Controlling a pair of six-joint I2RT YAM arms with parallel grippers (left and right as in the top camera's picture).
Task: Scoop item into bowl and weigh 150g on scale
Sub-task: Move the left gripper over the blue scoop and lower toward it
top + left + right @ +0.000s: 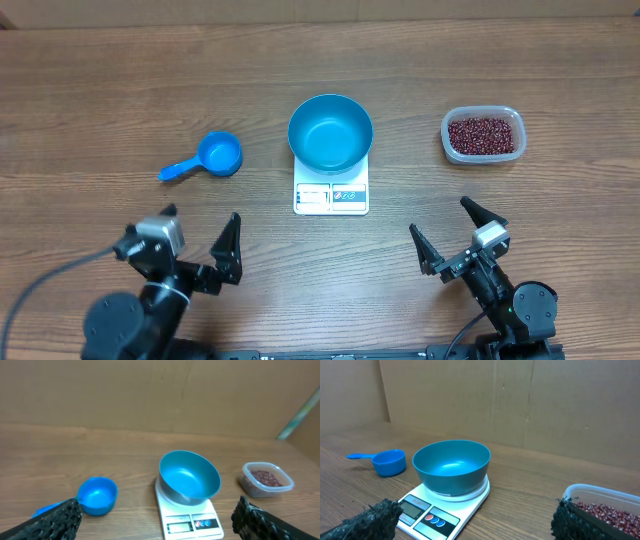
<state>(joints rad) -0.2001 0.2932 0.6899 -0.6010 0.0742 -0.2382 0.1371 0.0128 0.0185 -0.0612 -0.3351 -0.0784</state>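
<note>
The empty blue bowl stands on the white scale at the table's middle; both also show in the left wrist view as bowl and scale, and in the right wrist view as bowl and scale. The red-brown beans fill a clear tub at the right, seen too as beans and beans. My left gripper hangs open near the front left, holding nothing. My right gripper is open at the front right, also with nothing in it.
A blue handled scoop lies left of the scale, bowl up, handle pointing left. The clear plastic tub sits right of the scale. Cardboard walls rise behind the wooden table.
</note>
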